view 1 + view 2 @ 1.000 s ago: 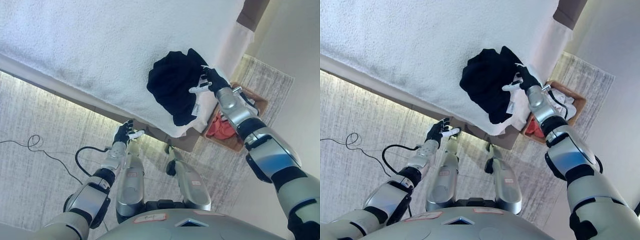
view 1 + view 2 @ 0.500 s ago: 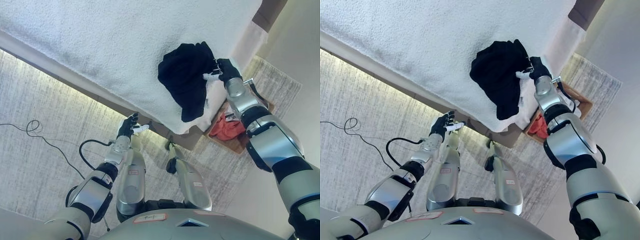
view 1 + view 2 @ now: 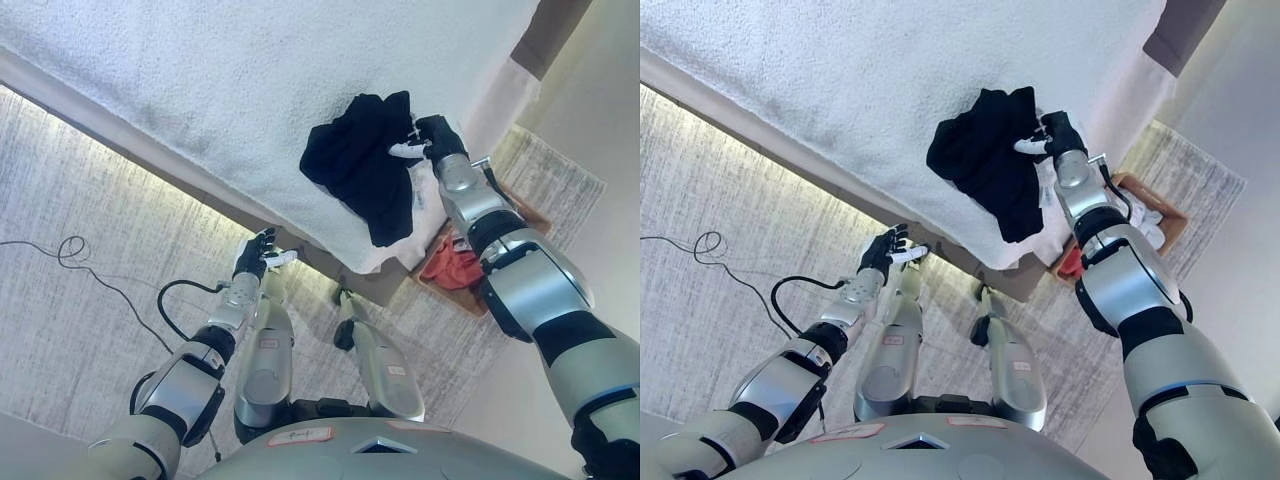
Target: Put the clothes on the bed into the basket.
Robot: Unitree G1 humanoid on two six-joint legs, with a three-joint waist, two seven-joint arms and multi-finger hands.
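Note:
A black garment (image 3: pixel 360 165) lies bunched near the corner of the white bed (image 3: pixel 200 80), with its lower end lying near the bed's edge. My right hand (image 3: pixel 432 138) is at the garment's right edge, its fingers curled into the cloth. A brown basket (image 3: pixel 522 213) stands on the floor beside the bed corner, below my right forearm, and holds a red garment (image 3: pixel 455 265). My left hand (image 3: pixel 255 258) hovers low by the bed's front edge, its fingers spread and holding nothing.
A beige bed frame (image 3: pixel 120 150) runs along the mattress above a light-grey carpet (image 3: pixel 90 330). A thin black wire (image 3: pixel 70 250) curls on the carpet at the left. Pale bare floor lies beyond the basket.
The view has shifted. My right hand has stayed on the black garment, which has gone from a rounder heap to a longer bunch drawn toward the hand. The left hand has hardly moved.

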